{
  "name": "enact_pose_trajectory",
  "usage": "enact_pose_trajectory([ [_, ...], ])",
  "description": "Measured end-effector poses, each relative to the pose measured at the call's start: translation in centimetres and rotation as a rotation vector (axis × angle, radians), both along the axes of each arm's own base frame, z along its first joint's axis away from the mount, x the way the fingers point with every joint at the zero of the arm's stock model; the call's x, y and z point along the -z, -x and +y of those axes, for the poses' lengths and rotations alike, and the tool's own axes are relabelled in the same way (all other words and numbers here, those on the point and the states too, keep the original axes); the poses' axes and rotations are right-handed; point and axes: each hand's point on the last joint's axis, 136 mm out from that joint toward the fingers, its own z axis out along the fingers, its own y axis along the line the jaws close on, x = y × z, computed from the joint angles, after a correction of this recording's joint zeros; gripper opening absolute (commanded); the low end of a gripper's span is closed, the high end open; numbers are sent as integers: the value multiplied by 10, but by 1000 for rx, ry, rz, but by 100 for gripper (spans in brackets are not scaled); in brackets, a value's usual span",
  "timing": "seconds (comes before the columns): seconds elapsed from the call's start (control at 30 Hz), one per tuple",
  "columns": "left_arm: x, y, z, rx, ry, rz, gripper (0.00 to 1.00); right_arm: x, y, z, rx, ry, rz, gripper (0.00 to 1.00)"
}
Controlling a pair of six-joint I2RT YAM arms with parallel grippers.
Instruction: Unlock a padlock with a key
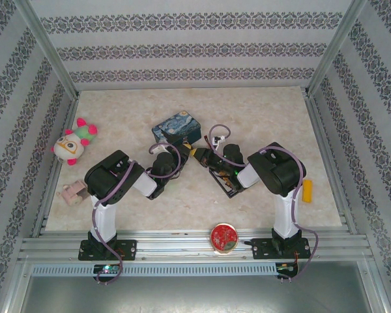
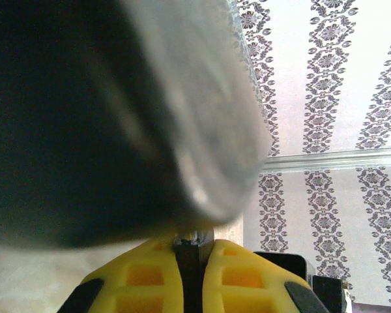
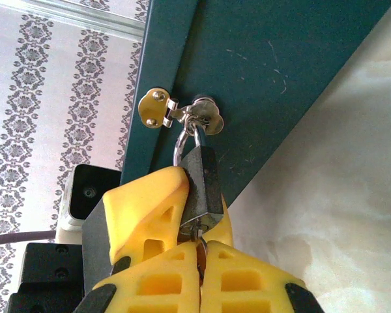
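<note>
2 grippers meet just below the tin [image 1: 176,128], which lies at 12 o'clock from them in the overhead view. Seen from the right wrist, the padlock [image 3: 201,181] hangs toward 6 o'clock from a brass hasp [image 3: 161,109] on the tin's dark side, its shackle [image 3: 180,145] looped through the staple. The right gripper [image 3: 201,251] is pinched tight on the key [image 3: 199,238], which enters the padlock's base from 6 o'clock — only a sliver shows between the pads. The left gripper [image 2: 188,251] is likewise closed on a narrow dark body with a silver top, seemingly the padlock. One of its yellow fingers presses the lock's side at 9 o'clock in the right wrist view. The step in hand looks to be the turn. Done well, the left arm holds the body steady while the right wrist rolls about the key's own axis — no sideways pull, since so thin a key could bend or slip. Whether the key is fully seated cannot be told, so a light push toward 12 o'clock first seems prudent.
</note>
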Motion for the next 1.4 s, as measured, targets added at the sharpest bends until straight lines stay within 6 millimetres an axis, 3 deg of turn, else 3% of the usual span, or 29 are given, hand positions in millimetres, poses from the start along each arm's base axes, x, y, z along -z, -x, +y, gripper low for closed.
enact_pose_trajectory([
  [0.17,-1,-1,2,-8,0,-7,0,0,-4,2,-7,22,-19,13],
  [0.3,5,4,3,-1,-11,6,0,4,-2,1,-18,85,-28,9],
  [0.4,6,9,0,13,-10,9,0,3,2,0,-22,122,-30,29],
  [0.57,19,24,0,32,-31,38,0,-13,5,-7,-12,165,-85,39],
  [0.67,24,30,0,39,-41,50,0,-35,8,-12,-3,174,-147,40],
  [0.77,24,30,0,37,-37,53,0,-43,18,-18,2,216,-183,34],
  [0.9,24,30,0,35,-26,57,0,-37,37,-22,-23,347,-203,31],
  [1.13,23,31,0,33,-9,73,0,-17,72,-8,-148,645,-293,27],
  [1.4,16,49,-3,98,-23,194,0,-5,78,-10,-215,951,-459,30],
])
